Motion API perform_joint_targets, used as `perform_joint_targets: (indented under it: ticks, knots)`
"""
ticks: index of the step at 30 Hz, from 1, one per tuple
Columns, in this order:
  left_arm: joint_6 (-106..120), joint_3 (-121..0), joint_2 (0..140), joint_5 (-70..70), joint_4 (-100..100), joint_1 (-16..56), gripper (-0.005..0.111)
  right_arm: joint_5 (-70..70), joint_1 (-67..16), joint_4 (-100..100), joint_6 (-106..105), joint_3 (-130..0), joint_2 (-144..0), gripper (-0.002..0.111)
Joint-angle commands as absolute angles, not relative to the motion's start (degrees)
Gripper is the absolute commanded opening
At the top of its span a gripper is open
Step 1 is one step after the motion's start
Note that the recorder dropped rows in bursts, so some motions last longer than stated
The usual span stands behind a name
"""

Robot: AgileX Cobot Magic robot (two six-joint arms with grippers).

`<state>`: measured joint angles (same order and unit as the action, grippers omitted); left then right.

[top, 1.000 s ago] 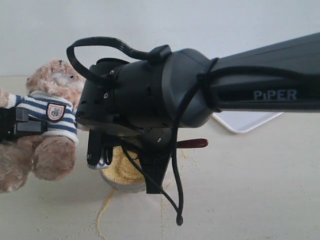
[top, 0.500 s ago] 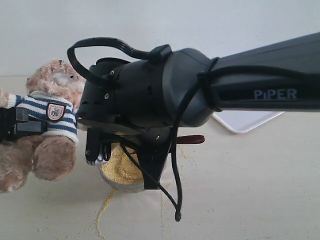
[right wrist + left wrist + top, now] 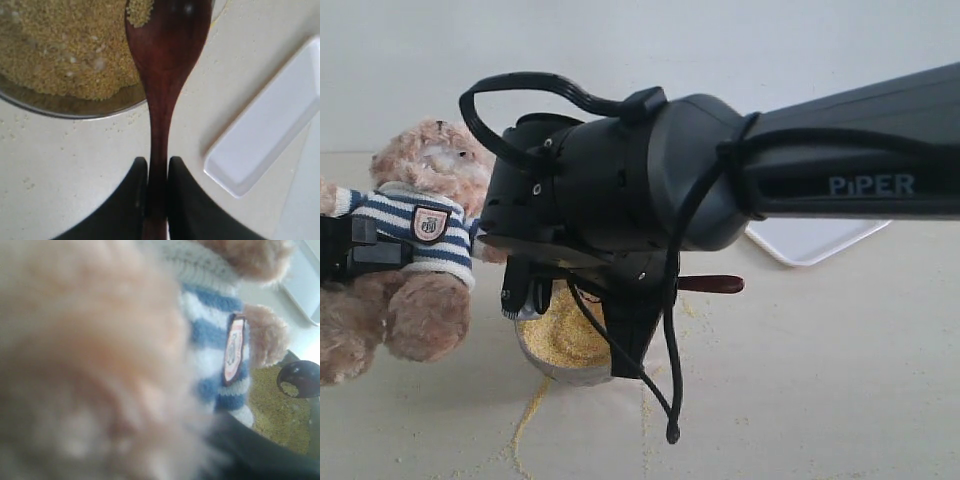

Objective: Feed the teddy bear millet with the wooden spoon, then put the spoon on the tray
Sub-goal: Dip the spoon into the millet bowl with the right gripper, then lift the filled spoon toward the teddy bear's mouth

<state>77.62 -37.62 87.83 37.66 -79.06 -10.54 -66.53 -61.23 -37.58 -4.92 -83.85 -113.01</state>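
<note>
1. Step in hand, as I judge it: loading the wooden spoon (image 3: 165, 60) with millet (image 3: 60, 45) ahead of the feed. Nothing has reached the bear, and the tray part is not yet begun.
2. The right jaws are closed on the spoon's thin handle, one finger on each side, and the handle runs straight out between them.
3. The spoon's oval head lies over the rim of the round metal bowl (image 3: 65, 111), which is filled with the millet. Only a small clump of grains sits near the tip, and the rest of the head is bare wood.
4. The teddy bear (image 3: 415, 250) is just beside the bowl, on the left of the exterior view, and it is tilted. Its head is close to the wrist of the right arm (image 3: 720, 180). The left jaws press against its striped torso and appear to clamp it, though fur hides the contact in the left wrist view.
5. The tray (image 3: 265, 145) lies flat on the table (image 3: 820, 400), apart from the bowl on the side away from the bear.
6. Loose trails of grain lie on the table in front of the bowl.
7. The next move probably calls for a deeper dip to get a fuller load. The spoon would then be lifted with its head level and carried the short way across to the bear's muzzle. The handle is slim and gripped far from the head, so any roll of the wrist could spill the grains. A slow, level carry looks wise.
</note>
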Motion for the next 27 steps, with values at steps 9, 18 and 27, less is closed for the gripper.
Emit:
perform_joint_targets:
  ticks: [9, 18, 27]
  knots:
    - [77.56, -37.95, 87.75, 43.62, -78.14, -10.17, 0.005, -65.34, -43.32, 5.4, -18.34, -84.1, -105.84, 0.0]
    - [71.21, -37.95, 87.75, 48.68, -72.28, -10.17, 0.005, -66.16, -41.7, 8.84, -19.88, -84.1, -105.84, 0.0]
    - [60.91, -37.68, 87.41, 54.38, -67.4, -10.17, 0.005, -69.96, -41.7, 9.98, -19.78, -84.1, -105.84, 0.0]
